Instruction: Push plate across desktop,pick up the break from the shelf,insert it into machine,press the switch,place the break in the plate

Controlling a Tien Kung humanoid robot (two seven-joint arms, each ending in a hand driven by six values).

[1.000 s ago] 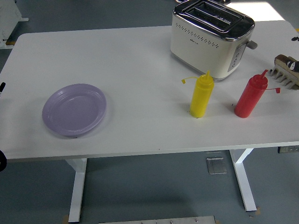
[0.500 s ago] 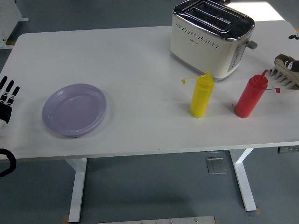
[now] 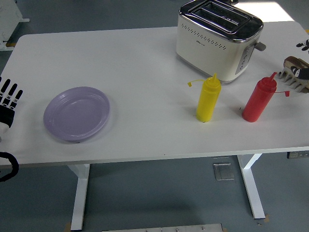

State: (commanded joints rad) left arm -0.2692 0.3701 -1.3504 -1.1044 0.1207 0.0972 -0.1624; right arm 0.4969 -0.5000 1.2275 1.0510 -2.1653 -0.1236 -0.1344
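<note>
Plate (image 3: pixel 77 113) near table's (image 3: pixel 145 72) left edge, left hand (image 3: pixel 8 104) beside

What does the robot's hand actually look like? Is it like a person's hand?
Roughly, yes. The left hand at the table's left edge has separate slim fingers, black with white bands at the joints, on a black-and-white palm. Below it a black cable loop hangs by the table edge. At the far right edge only a few black fingertips of the right hand show.

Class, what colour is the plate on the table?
The plate is pale purple, a plain lilac, seen clearly in the head view.
</note>
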